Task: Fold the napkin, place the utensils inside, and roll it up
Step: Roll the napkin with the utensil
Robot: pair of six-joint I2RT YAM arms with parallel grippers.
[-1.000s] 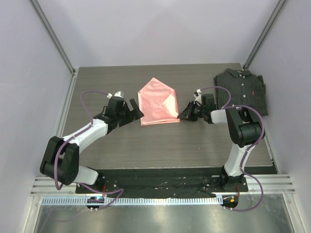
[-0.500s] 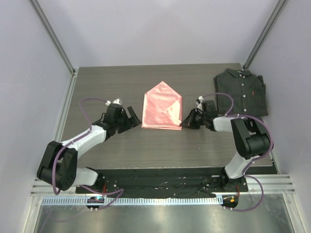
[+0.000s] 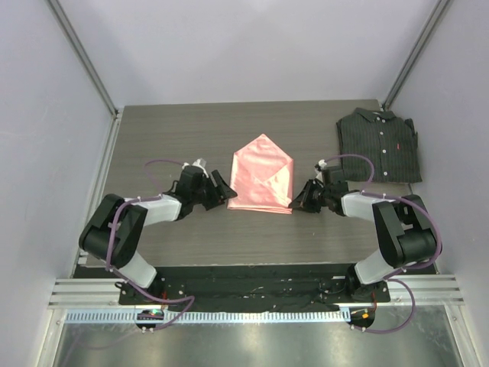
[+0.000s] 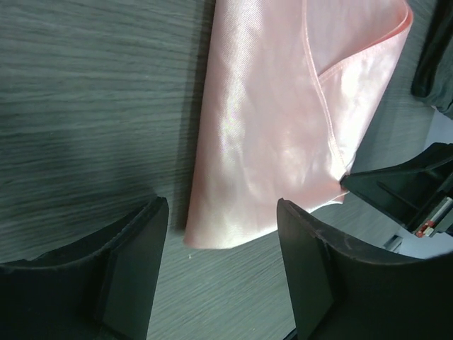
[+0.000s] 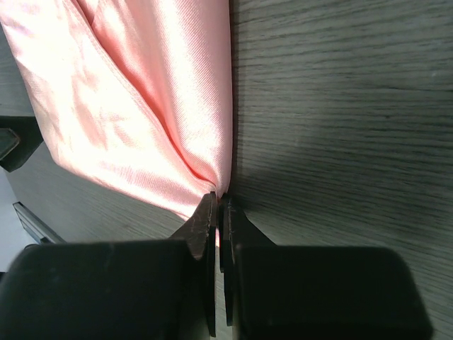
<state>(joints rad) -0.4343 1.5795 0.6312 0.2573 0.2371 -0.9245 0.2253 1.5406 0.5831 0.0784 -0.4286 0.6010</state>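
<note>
The salmon-pink napkin (image 3: 263,174) lies mid-table, folded like an envelope with its point toward the back. My right gripper (image 3: 299,202) is at the napkin's near right corner. In the right wrist view the right gripper (image 5: 221,205) is shut on that corner of the napkin (image 5: 141,106), with pink cloth showing between the jaws. My left gripper (image 3: 221,191) is at the near left corner. In the left wrist view the left gripper (image 4: 223,273) stands open, and the napkin's (image 4: 283,120) corner lies just ahead of its fingertips. No utensils are in view.
A dark pinstriped folded shirt (image 3: 380,145) lies at the back right of the wood-grain table (image 3: 176,130). Pale walls with metal posts close in the table on three sides. The arms' black base plate (image 3: 252,279) runs along the near edge.
The right gripper has shut on the napkin's corner and drawn the napkin nearer and to the right. The left gripper followed toward the near left corner, its jaws narrowing.
</note>
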